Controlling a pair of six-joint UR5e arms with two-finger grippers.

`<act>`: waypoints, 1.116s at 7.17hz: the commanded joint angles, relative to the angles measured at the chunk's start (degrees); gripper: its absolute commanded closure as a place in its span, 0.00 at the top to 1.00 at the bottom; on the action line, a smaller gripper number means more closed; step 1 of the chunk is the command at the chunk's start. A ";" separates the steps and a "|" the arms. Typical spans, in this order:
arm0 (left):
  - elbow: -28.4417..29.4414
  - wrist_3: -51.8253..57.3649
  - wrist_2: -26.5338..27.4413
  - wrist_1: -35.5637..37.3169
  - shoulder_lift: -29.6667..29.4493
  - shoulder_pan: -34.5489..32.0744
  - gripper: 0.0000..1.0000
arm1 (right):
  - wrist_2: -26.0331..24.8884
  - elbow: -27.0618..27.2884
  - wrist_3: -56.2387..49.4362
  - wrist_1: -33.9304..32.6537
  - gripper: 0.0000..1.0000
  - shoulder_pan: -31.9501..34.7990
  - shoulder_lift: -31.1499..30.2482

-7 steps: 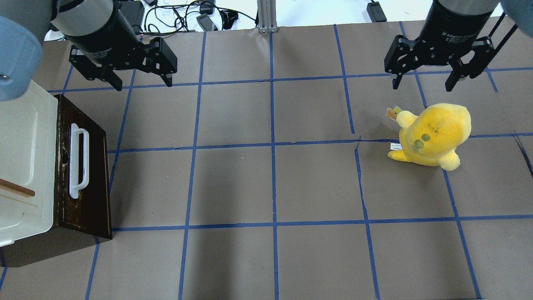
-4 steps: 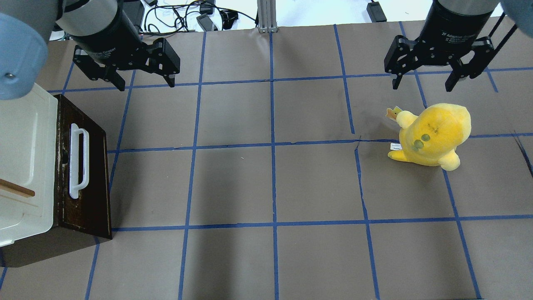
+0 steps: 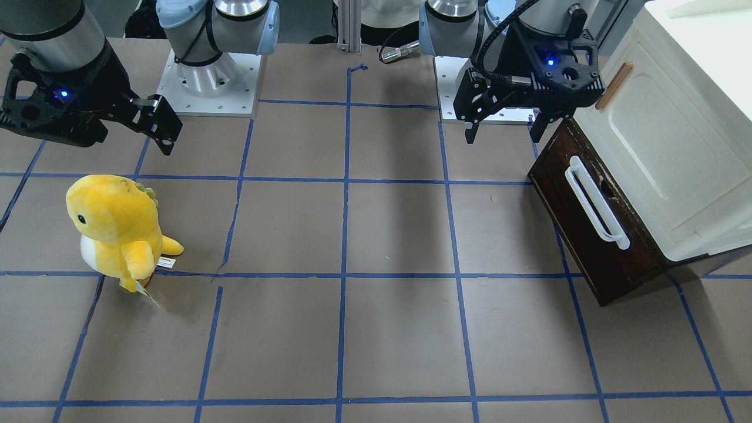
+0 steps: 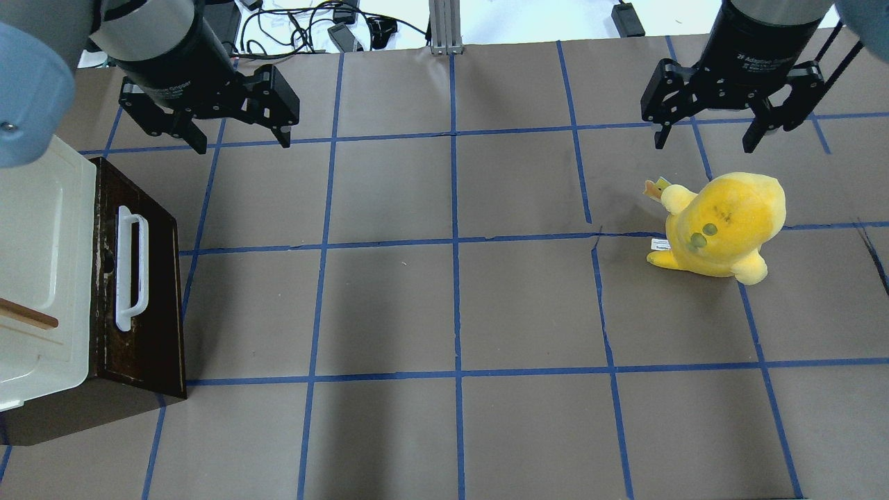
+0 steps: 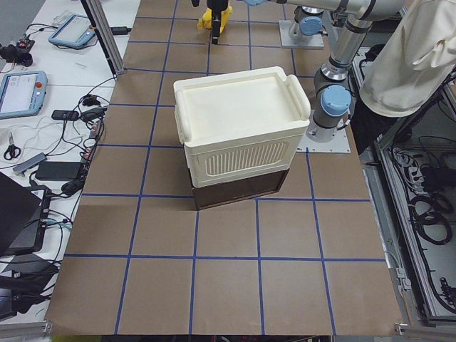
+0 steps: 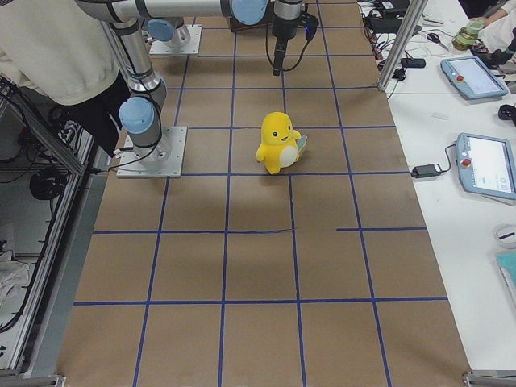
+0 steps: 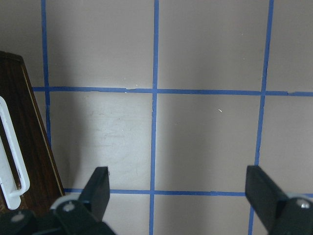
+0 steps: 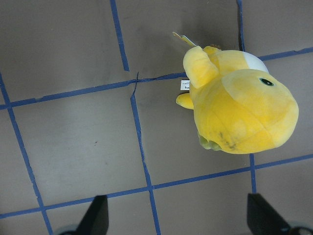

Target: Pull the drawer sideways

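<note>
The drawer (image 4: pixel 156 305) has a dark brown wooden front and a long white bar handle (image 4: pixel 132 267). It sits closed under a cream-white cabinet (image 4: pixel 35 278) at the table's left edge, and shows in the front view (image 3: pixel 578 220) and the left wrist view (image 7: pixel 22 147). My left gripper (image 4: pixel 243 142) is open and empty, hovering above the table beyond the drawer's far end; it also shows in the front view (image 3: pixel 505 132). My right gripper (image 4: pixel 705 142) is open and empty at the far right, and shows in the front view (image 3: pixel 167 138).
A yellow plush dinosaur (image 4: pixel 722 226) stands on the table just in front of the right gripper. The cabinet door carries a small tan wooden handle (image 4: pixel 28 316). Cables and devices (image 4: pixel 305 28) lie beyond the table's far edge.
My left gripper has shifted slightly right and toward the drawer over the last second. The right arm, the drawer and the plush toy have not moved.
</note>
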 commanded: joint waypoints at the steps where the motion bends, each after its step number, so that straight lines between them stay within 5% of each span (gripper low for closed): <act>1: -0.36 -1.49 0.66 -2.56 -5.74 -0.59 1.00 | 0.00 0.00 0.00 0.03 1.00 0.06 0.00; 7: -12.99 -11.26 36.37 -3.35 -15.87 -5.95 1.00 | 0.00 0.00 0.00 -0.06 1.00 0.06 0.00; 8: -15.71 -10.92 38.35 -3.35 -15.80 -5.95 1.00 | 0.00 0.00 0.00 -0.06 1.00 -0.03 0.00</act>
